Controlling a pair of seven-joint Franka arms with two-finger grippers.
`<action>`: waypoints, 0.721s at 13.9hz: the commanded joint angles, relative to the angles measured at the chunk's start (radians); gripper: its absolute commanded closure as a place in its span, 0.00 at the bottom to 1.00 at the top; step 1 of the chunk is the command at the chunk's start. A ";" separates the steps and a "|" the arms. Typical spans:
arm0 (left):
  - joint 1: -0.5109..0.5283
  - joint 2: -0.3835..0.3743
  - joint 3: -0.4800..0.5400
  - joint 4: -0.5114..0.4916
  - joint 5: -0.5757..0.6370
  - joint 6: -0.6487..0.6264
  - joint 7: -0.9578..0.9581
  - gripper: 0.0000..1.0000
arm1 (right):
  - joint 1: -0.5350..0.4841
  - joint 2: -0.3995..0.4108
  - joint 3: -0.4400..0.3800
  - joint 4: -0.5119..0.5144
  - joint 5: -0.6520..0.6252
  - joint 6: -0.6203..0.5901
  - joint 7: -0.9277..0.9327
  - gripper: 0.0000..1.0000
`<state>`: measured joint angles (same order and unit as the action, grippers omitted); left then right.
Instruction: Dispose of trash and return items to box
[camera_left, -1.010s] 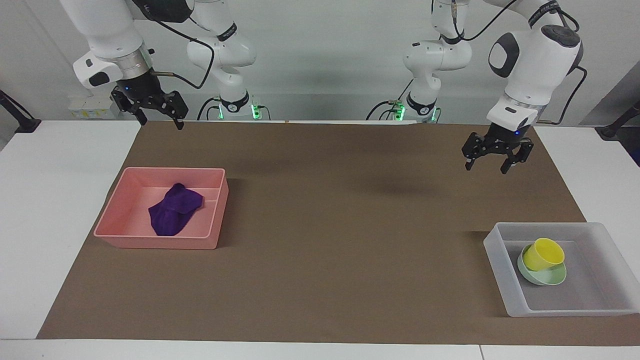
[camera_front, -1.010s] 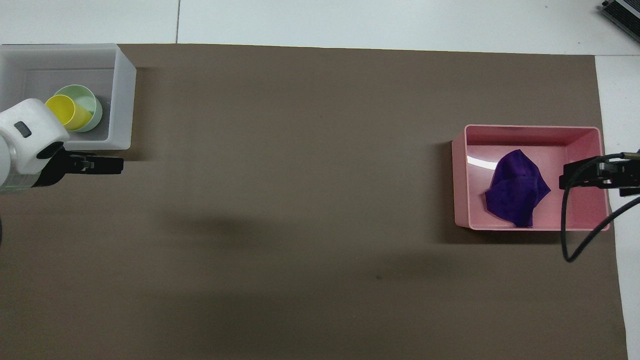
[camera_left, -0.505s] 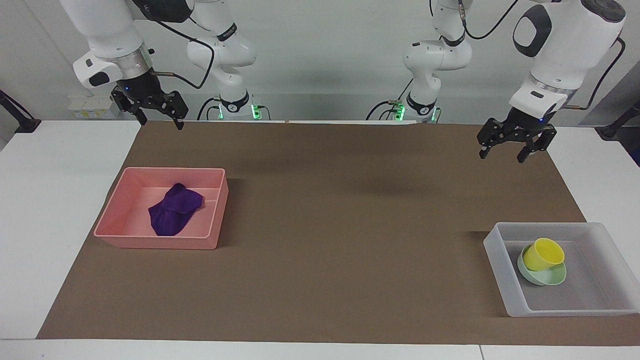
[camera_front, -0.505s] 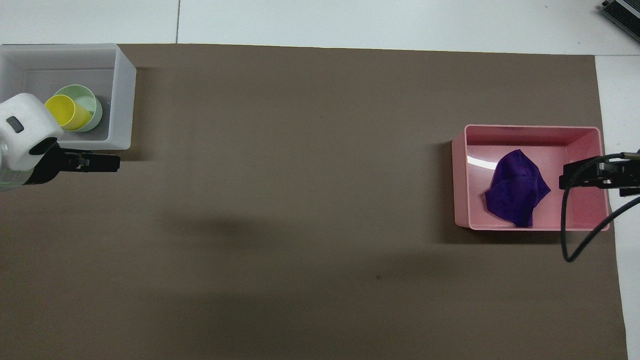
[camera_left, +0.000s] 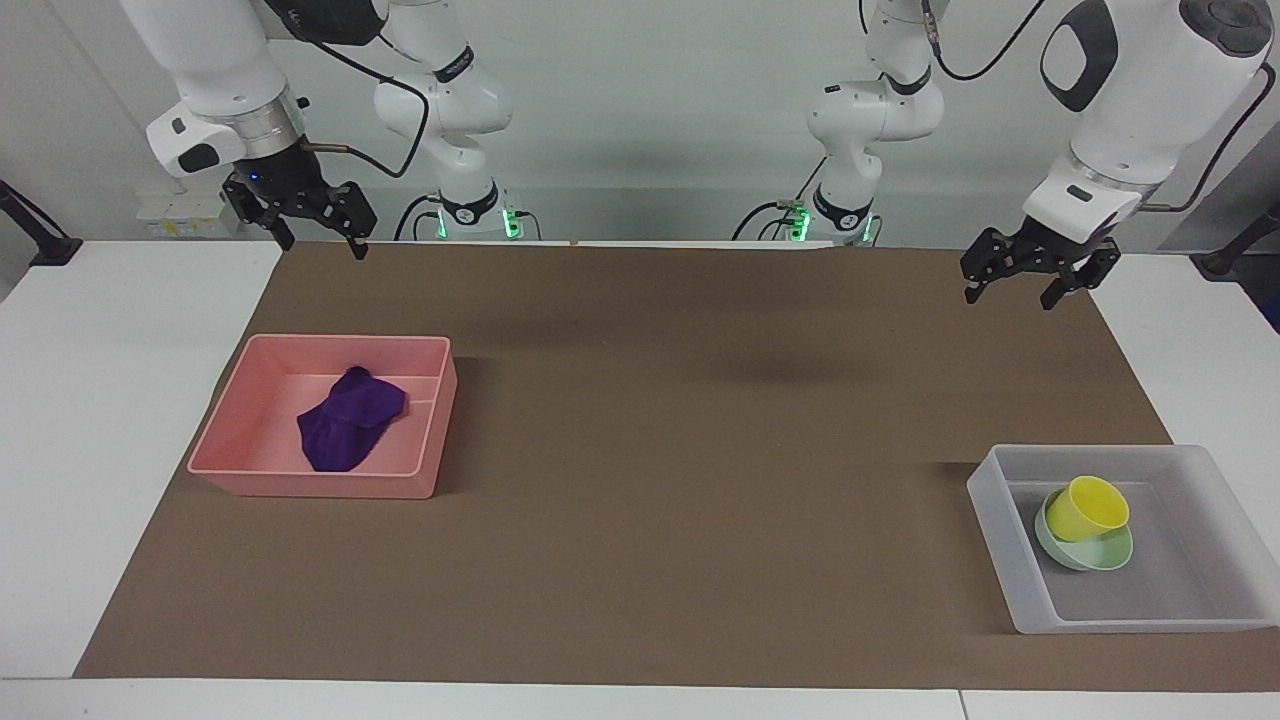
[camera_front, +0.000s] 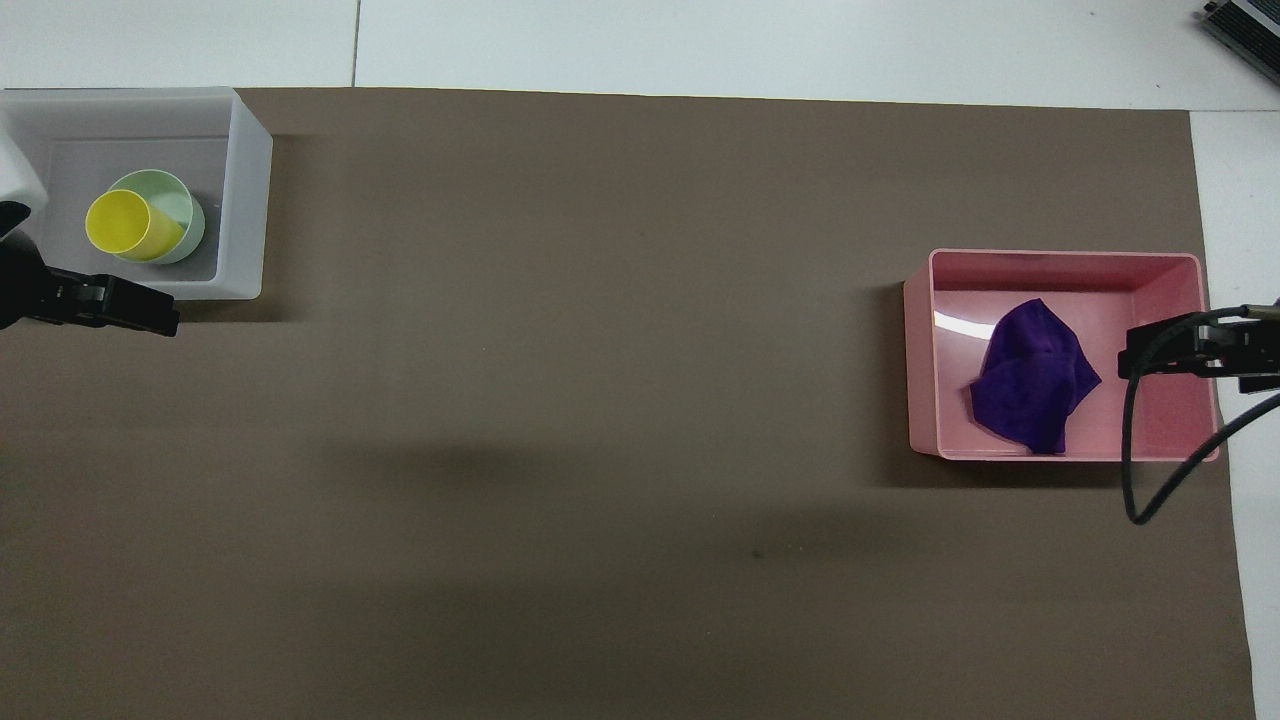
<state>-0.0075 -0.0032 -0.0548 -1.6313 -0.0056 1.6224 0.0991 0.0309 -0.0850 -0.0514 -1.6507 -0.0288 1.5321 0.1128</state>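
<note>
The brown mat (camera_left: 640, 460) fills most of both views. In the facing view the left arm (camera_left: 1130, 90) bends down at the upper right, its left gripper (camera_left: 1028, 286) raised over the mat's corner with fingers spread, holding nothing. The right arm (camera_left: 215, 70) hangs at the upper left, waiting, its right gripper (camera_left: 315, 238) over the mat's edge, fingers likewise spread and empty.

The pink tray (camera_left: 245, 440) sits at the facing view's left centre, and the purple cloth (camera_left: 345, 420) lies crumpled in it. The translucent box (camera_left: 1000, 520) sits at the lower right; in it the green bowl (camera_left: 1095, 553) tilts, with the yellow cup (camera_left: 1085, 508) resting tipped in it.

The overhead view shows only the grippers' dark tips at its side edges, the left gripper (camera_front: 125, 310) just below the box (camera_front: 240, 180) and the right gripper (camera_front: 1160, 350) overlapping the tray's (camera_front: 925, 350) edge; the facing view shows both well above the table. The overhead view looks into the cup's (camera_front: 118, 222) open mouth.
</note>
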 joint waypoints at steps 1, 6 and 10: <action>0.000 -0.038 0.001 -0.050 0.024 -0.016 -0.022 0.00 | 0.027 -0.024 -0.022 -0.026 -0.003 0.022 -0.018 0.00; 0.004 -0.046 0.007 -0.059 0.026 -0.021 -0.039 0.00 | 0.023 -0.027 -0.022 -0.027 0.000 0.013 -0.018 0.00; 0.020 -0.046 0.007 -0.059 0.026 -0.015 -0.075 0.00 | 0.021 -0.027 -0.021 -0.029 0.000 0.014 -0.018 0.00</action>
<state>-0.0035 -0.0228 -0.0440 -1.6644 -0.0017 1.6101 0.0406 0.0484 -0.0855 -0.0662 -1.6507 -0.0288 1.5321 0.1128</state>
